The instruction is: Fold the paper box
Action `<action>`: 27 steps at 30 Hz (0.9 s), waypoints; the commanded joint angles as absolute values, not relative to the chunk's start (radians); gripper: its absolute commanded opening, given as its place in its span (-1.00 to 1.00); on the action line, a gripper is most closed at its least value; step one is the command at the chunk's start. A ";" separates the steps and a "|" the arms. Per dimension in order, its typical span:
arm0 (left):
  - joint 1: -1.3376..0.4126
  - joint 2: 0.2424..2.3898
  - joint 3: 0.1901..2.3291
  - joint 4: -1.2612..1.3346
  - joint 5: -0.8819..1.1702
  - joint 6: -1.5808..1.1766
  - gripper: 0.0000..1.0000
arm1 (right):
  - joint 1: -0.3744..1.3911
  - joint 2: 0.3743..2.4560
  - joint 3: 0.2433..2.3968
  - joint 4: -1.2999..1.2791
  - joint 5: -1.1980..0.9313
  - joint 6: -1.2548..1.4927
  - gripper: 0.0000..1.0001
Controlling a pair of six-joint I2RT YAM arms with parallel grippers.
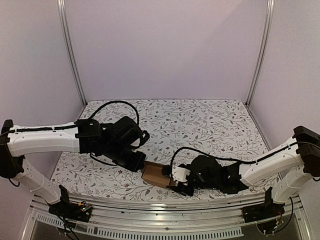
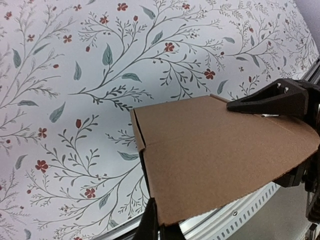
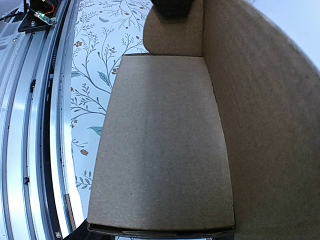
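Paper box sat as a small brown cardboard shape near the front edge of the floral-patterned table in your top external view, just behind the metal rail. The left gripper met it from the left and the right gripper from the right, so the box lay between the two and touched both. From up there you could not tell how either pair of jaws stood.

Your left wrist view showed the paper box as a broad flat brown panel with a folded flap along its left edge, held above the patterned cloth. The left gripper's own fingers were pressed together at the bottom of that view, pinching the panel's near corner. At the far side, one black finger of the right gripper lay across the top of the panel and the other sat beneath its edge, so those jaws were clamped over the cardboard.

Your right wrist view was almost filled by cardboard: a flat panel in the middle and a taller wall rising along its right side. Patterned cloth and the rail showed to the left. A dark shape sat at the far end of the box; you could not tell what it was.
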State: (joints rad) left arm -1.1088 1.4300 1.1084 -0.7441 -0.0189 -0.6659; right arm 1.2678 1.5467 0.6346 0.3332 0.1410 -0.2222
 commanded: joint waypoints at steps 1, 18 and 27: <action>-1.143 1.493 1.080 -0.768 0.004 -0.662 -1.00 | 1.267 1.574 0.643 0.471 0.177 -0.212 -0.28; -1.175 1.537 1.097 -0.801 -0.110 -0.685 -1.00 | 1.267 1.592 0.683 0.460 0.171 -0.107 0.12; -1.175 1.539 1.129 -0.846 -0.173 -0.714 -1.00 | 1.231 1.477 0.708 0.316 0.094 -0.026 0.68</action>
State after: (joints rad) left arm -1.1545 1.5120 1.1297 -0.7525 -0.1738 -0.6895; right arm 1.2533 1.5574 0.6777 0.3737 0.1410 -0.0685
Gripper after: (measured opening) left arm 0.008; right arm 0.817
